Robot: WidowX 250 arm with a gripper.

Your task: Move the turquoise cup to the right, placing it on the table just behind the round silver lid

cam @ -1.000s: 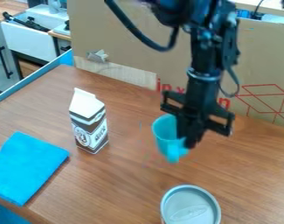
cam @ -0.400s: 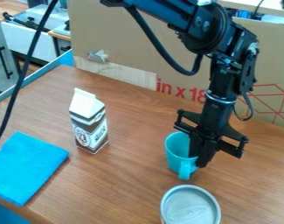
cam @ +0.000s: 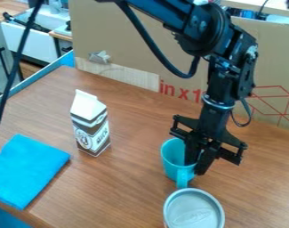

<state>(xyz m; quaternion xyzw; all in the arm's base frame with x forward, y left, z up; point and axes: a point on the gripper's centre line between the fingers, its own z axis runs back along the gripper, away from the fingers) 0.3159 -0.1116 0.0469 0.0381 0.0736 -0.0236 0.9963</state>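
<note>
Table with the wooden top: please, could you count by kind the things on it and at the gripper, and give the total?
Cups: 1 (turquoise cup, at the gripper)
Cartons: 1 (milk carton)
Cloths: 1 (folded blue cloth)
Round containers: 1 (silver-lidded container)
Total: 4

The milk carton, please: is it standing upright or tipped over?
Upright: the carton stands on its base, its white gabled top uppermost.

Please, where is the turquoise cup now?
In the camera view, the turquoise cup is right of the white-and-brown carton, beside the black gripper and behind the round silver-lidded can.
</note>
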